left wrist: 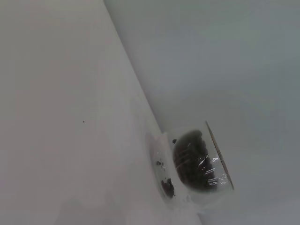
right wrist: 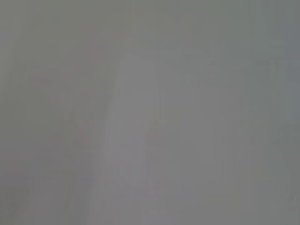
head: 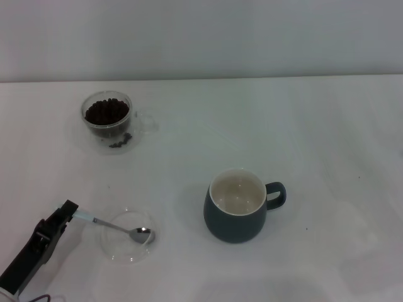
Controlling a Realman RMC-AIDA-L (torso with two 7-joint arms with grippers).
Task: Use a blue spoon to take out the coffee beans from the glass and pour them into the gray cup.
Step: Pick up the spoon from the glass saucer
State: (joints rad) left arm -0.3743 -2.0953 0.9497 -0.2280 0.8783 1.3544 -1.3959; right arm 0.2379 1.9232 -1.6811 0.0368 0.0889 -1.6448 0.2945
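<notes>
My left gripper [head: 70, 211] is at the near left of the table, shut on the end of the blue spoon's [head: 112, 226] pale handle. The spoon's silver bowl rests empty in a flat clear round dish [head: 119, 248]. The glass [head: 108, 116], full of coffee beans [head: 105, 111], stands at the far left, well beyond the gripper. It also shows in the left wrist view [left wrist: 199, 164]. A few loose beans [head: 121, 141] lie at its foot. The gray cup [head: 238, 206] stands at the middle, empty, its handle pointing right. My right gripper is out of view.
The white table [head: 315, 138] runs back to a pale wall. The right wrist view shows only a blank grey surface.
</notes>
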